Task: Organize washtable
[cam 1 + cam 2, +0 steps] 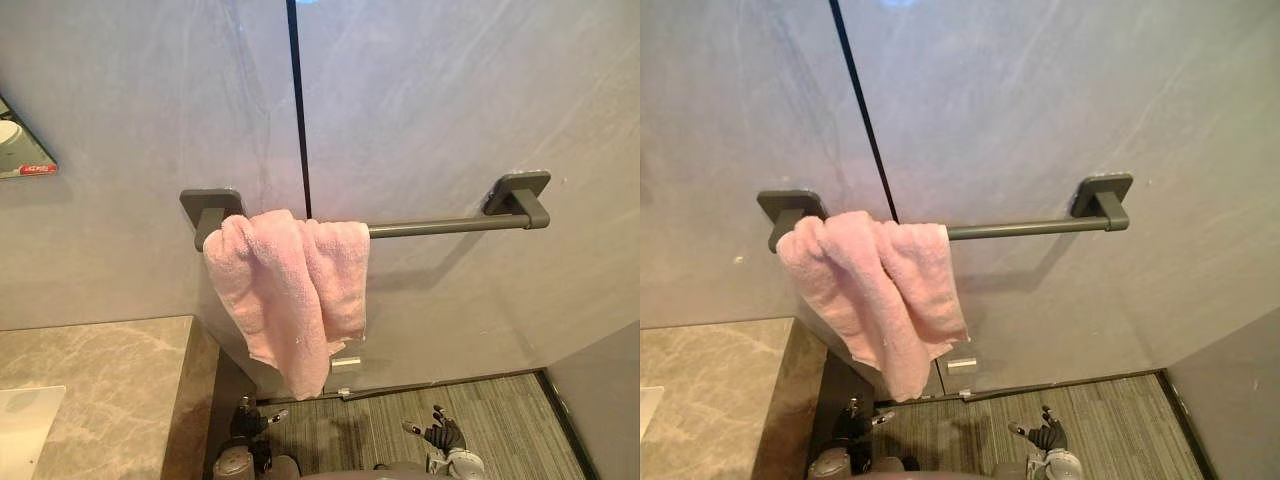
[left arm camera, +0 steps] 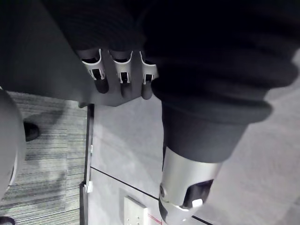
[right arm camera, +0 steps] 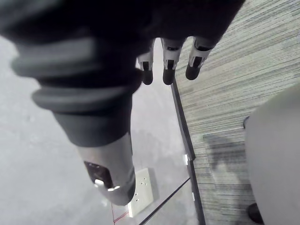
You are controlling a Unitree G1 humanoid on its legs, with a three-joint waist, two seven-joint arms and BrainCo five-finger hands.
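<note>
My left hand (image 2: 123, 79) and right hand (image 3: 168, 65) hang low over the floor, fingers loose and holding nothing. The pink towel (image 1: 290, 290) is draped, bunched, over the left end of the grey wall rail (image 1: 440, 226), beside the marble counter (image 1: 110, 390).

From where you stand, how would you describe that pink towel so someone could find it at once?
Look at the grey wall beside the marble counter, where a dark bar runs between two brackets. The towel is draped over the bar's left end, bunched and hanging to a point. It is the only soft, pink thing among grey, hard surfaces.
</note>
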